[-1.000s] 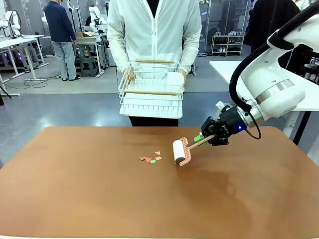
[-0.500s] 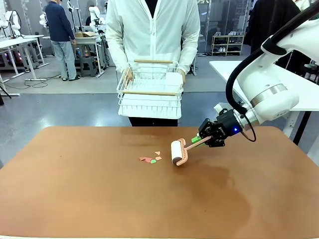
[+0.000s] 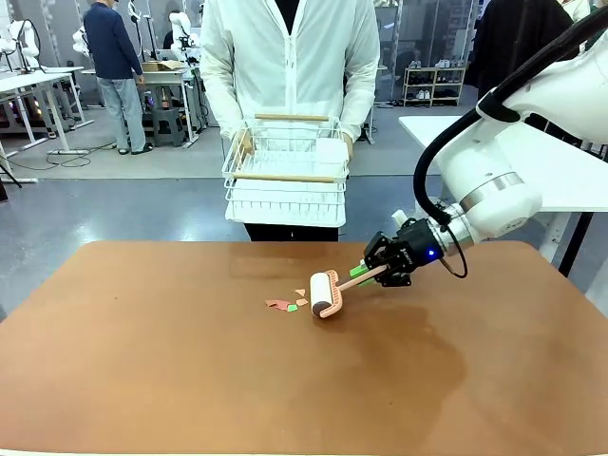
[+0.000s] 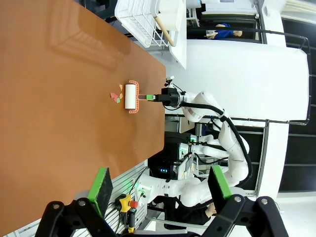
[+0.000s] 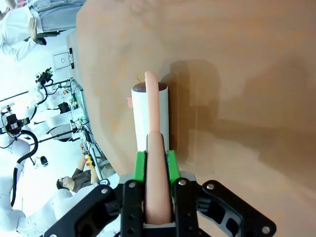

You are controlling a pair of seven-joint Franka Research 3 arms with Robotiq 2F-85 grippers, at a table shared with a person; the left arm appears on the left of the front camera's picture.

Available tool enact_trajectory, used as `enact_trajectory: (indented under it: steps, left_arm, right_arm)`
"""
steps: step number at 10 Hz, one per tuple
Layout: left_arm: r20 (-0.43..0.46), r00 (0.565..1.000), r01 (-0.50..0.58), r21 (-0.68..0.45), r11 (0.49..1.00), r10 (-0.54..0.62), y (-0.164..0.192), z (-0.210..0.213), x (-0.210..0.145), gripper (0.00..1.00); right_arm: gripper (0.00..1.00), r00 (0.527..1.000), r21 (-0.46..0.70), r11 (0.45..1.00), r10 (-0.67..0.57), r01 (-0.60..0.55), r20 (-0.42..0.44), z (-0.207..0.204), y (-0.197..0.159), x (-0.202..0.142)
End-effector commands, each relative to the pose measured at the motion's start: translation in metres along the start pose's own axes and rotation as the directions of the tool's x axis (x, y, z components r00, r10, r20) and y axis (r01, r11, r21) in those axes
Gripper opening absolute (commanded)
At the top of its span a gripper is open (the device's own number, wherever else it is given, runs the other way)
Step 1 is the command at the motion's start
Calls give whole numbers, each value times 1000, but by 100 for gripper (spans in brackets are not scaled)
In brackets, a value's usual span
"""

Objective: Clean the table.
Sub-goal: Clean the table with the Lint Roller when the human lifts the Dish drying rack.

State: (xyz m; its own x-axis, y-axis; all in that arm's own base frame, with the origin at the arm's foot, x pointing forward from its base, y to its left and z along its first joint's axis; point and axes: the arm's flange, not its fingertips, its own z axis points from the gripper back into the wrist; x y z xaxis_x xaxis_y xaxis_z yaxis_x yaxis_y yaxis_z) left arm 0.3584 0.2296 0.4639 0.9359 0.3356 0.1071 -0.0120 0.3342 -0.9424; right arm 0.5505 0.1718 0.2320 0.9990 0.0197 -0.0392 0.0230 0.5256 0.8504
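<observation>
My right gripper (image 3: 369, 273) is shut on the pink handle of a lint roller (image 3: 323, 294), whose white roll rests on the reddish-brown table (image 3: 142, 370). Small paper scraps (image 3: 285, 304) lie just left of the roll, almost touching it. In the right wrist view the handle runs up between the green pads (image 5: 140, 166) of that gripper (image 5: 155, 170) to the lint roller's roll (image 5: 149, 116). My left gripper (image 4: 160, 186) hangs open high above the table (image 4: 49, 108), far from the lint roller (image 4: 131, 97) and scraps (image 4: 116, 95).
A person stands at the table's far edge holding a white dish rack (image 3: 287, 176) with both hands. A white-topped table (image 3: 427, 128) stands at the right behind my right arm. Wide bare tabletop lies to the left and front.
My right gripper has carried the lint roller leftward and down to the table, bringing the roll right up to the paper scraps. The person and rack have stayed put.
</observation>
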Motion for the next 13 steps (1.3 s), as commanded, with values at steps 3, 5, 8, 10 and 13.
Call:
enact_trajectory:
  steps: [3,5,8,10,13]
  left_arm:
    - [5,1000,5,-13,1000,-5,0,3,-1,100]
    - [5,1000,5,-13,1000,-5,0,3,-1,100]
    - [5,1000,5,-13,1000,-5,0,3,-1,100]
    - [5,1000,5,-13,1000,-5,0,3,-1,100]
    - [5,1000,5,-13,1000,-5,0,3,-1,100]
  right_arm:
    - [21,995,-42,999,-13,9,-102,-73,14,-3]
    - [21,991,-27,1000,2,-6,-135,-127,41,-5]
    - [21,995,41,999,16,-12,-101,-164,69,-14]
    - [21,998,49,998,33,-30,-59,-154,81,-17]
    - [21,996,136,987,88,-85,-14,-104,107,-26]
